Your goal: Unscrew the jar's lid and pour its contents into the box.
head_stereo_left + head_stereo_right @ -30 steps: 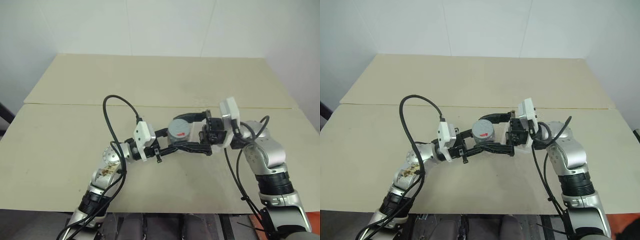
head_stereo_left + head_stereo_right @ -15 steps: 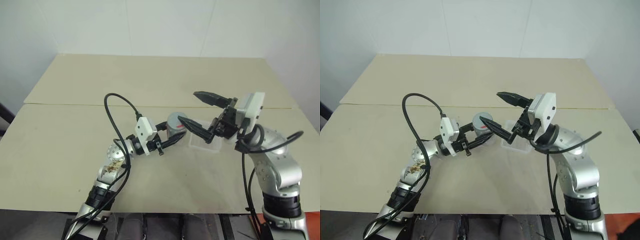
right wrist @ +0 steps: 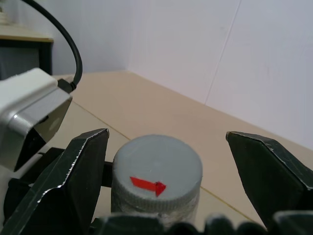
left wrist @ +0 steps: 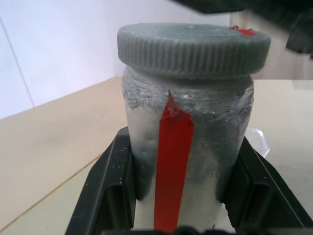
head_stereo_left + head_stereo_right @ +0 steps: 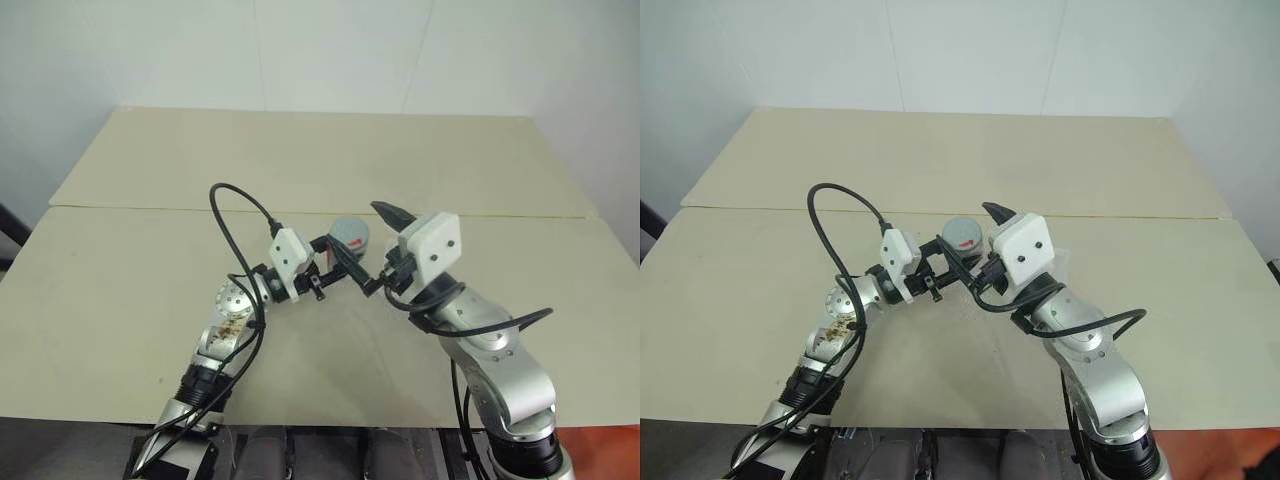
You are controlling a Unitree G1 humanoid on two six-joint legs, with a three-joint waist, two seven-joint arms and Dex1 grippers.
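My left gripper (image 5: 341, 256) is shut on the jar (image 5: 350, 238), holding this small silver-grey cylinder upright above the table. Its red stripe faces the left wrist view, where black fingers (image 4: 105, 188) clamp the jar (image 4: 188, 147) low on its body. The ribbed grey lid (image 3: 156, 169), marked with a red arrow, sits on the jar. My right gripper (image 3: 167, 137) is open, one finger on each side of the lid with a gap on both sides. The clear box (image 5: 1062, 262) lies on the table, mostly hidden behind my right wrist. The contents are hidden inside the jar.
The beige table (image 5: 150, 290) has a seam across it (image 5: 130, 209) and a far half beyond that. White walls stand behind the table. A black cable (image 5: 228, 215) loops up from my left wrist beside the jar.
The right gripper came off the lid, swung out to the right with its wrist turning, and has come back with its fingers either side of the lid. The jar sits a little farther away.
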